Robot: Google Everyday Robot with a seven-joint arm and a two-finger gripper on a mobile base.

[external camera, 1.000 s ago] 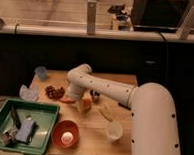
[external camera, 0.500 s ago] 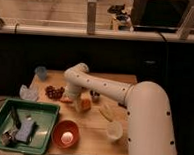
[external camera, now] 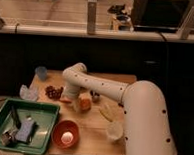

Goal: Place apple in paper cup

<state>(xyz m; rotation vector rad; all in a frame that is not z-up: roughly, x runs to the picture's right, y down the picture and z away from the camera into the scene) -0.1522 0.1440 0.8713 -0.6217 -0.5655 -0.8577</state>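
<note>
The round orange-red apple [external camera: 84, 103] lay central on the wooden tabletop [external camera: 94, 136] beside your spread gripper [external camera: 75, 96], apparently ungrasped; you next had to pinch it, then reach the front-edge white paper cup [external camera: 115, 131].

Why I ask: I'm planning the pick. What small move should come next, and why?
Probably ease the open gripper down around the apple and close: it hangs just beside the apple, which lies ungripped on the table, apart from the paper cup.
</note>
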